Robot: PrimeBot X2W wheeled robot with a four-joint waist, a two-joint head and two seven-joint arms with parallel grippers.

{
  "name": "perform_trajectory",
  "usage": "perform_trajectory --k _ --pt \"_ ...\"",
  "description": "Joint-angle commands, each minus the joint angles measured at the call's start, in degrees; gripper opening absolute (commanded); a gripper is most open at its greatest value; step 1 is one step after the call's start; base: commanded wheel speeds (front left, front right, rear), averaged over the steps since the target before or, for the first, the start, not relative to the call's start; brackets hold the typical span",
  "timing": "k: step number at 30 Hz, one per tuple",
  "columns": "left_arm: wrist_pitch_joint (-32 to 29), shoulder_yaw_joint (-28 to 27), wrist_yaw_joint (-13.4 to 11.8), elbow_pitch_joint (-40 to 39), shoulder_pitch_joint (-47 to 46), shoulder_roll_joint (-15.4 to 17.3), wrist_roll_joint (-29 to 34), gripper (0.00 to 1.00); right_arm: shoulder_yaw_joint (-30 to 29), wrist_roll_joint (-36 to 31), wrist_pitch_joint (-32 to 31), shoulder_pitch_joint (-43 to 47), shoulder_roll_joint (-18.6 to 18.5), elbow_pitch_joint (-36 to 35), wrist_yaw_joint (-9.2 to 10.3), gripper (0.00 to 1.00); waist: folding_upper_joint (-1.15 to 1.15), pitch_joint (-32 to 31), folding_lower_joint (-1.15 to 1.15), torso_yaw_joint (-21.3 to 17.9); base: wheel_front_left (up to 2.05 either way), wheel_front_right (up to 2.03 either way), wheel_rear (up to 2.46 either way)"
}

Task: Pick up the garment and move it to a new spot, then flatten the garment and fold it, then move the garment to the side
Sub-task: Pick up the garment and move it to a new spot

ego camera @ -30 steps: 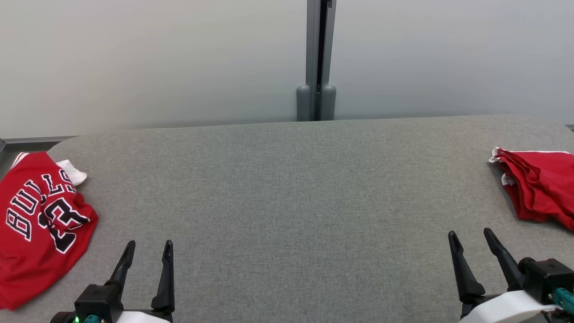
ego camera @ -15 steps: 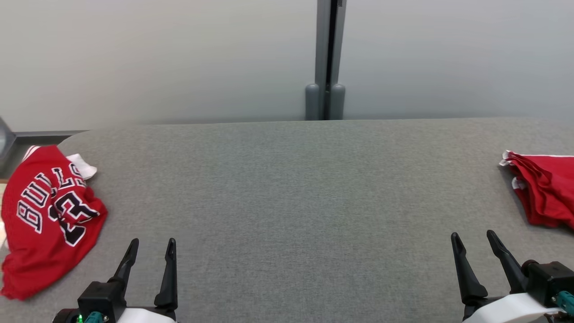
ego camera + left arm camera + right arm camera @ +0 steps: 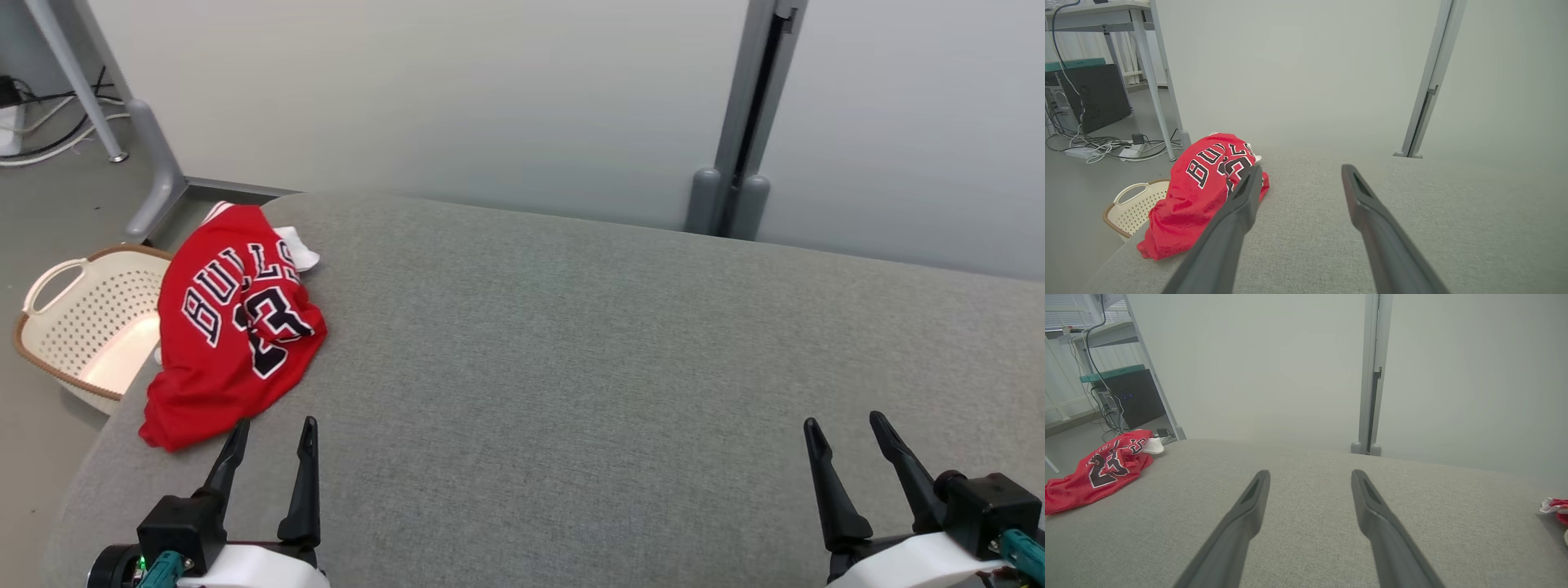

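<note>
Left gripper point(image 3: 275, 422) and right gripper point(image 3: 842, 419) gape empty; my careless nudge could slide the jersey point(image 3: 237, 327) into the basket point(image 3: 86, 327).

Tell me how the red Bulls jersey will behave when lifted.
The crumpled red jersey lies in soft folds, so it probably droops limply from a pinch. Thin-looking cloth suggests it is light. It lies at the grey fabric table's edge; a push might drop it toward the cream perforated basket.

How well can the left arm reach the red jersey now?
Probably yes: the left gripper is open, the red jersey lies crumpled just ahead of it, near the left edge of the table, with nothing between them.
</note>
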State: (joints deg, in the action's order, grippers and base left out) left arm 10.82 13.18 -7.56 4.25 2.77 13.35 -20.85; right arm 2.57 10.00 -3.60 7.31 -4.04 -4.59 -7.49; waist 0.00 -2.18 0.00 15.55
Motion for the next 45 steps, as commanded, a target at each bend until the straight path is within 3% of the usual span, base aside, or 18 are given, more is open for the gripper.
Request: perform_trajectory --k 1,13,21,28,35,45 --pt "0.00 -0.17 -0.09 0.08 -0.60 0.26 -0.26 1.00 0.25 -0.26 -0.22 -0.32 0.01 -0.47 0.00 1.00 0.00 -0.16 0.00 2.42 0.00 0.00 0.00" --pt "0.43 -0.84 -0.29 0.01 -1.32 0.90 -1.26 1.00 1.65 -0.13 -0.49 -0.18 0.18 -0.90 0.00 1.00 0.00 0.06 0.00 7.96 0.00 0.00 0.00" --pt "0.96 -0.66 -0.30 0.09 -1.87 0.81 -1.57 1.00 1.79 0.03 -0.88 -0.40 0.16 -0.99 0.00 1.00 0.00 0.38 0.00 8.92 0.00 0.00 0.00" --pt "2.91 -1.05 1.91 1.74 -5.44 0.24 -2.28 1.00 1.75 0.36 -1.75 -1.39 -0.35 -2.01 0.00 1.00 0.00 2.57 0.00 8.62 0.00 0.00 0.00" --pt "4.27 -4.64 4.72 9.96 -15.09 -1.57 -4.03 1.00 2.19 -0.40 -4.35 -5.48 -2.70 -5.36 0.00 1.00 0.00 11.29 0.00 6.18 0.00 0.00 0.00" --pt "4.34 -10.95 11.48 31.97 -31.98 -2.33 -4.85 1.00 2.64 -1.12 -7.38 -13.32 -7.46 -9.59 0.00 1.00 0.00 25.06 0.00 1.92 0.00 0.00 0.00"
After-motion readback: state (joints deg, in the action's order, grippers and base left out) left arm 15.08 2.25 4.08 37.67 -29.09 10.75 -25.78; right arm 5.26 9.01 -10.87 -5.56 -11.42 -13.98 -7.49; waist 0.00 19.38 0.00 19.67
